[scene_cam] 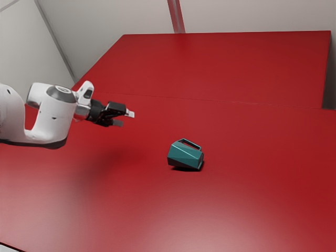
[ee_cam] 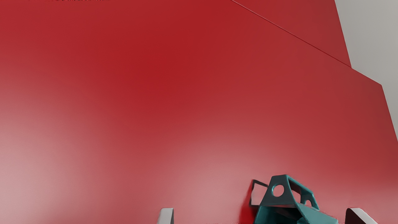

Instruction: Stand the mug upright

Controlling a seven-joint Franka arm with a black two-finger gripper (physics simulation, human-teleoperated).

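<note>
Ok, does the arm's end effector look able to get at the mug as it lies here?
Probably yes: the end effector is open and empty, and I see nothing in the way between it and the mug, which lies tipped over on the red table.

From where I'm standing, I can't read any text, label or brand on anything here. I can't make out a number or a sign either.
</note>
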